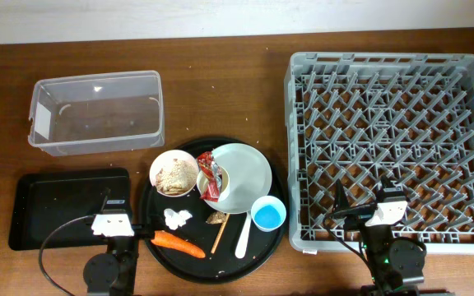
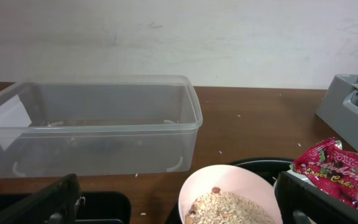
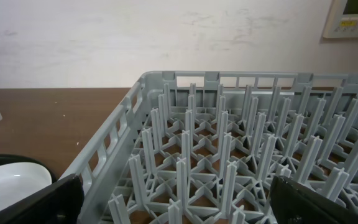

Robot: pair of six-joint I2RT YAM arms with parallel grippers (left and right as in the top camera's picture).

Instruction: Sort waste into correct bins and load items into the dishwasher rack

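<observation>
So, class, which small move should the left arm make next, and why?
Probably ease the open left fingers toward the red wrapper: they hold nothing, and it lies across the rim of the plate, so it should go first.

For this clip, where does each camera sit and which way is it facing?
Overhead: fixed above the table, looking straight down on clear tub, round black tray and dishwasher rack; both arms show at the near edge.
Left wrist: low on the left arm, facing the far wall across the tub, bowl and red wrapper; its open fingers frame the bottom corners.
Right wrist: low at the rack's near edge, looking across its pegs to the wall; open fingers below.
Shared: both wrist views show the rack.
</observation>
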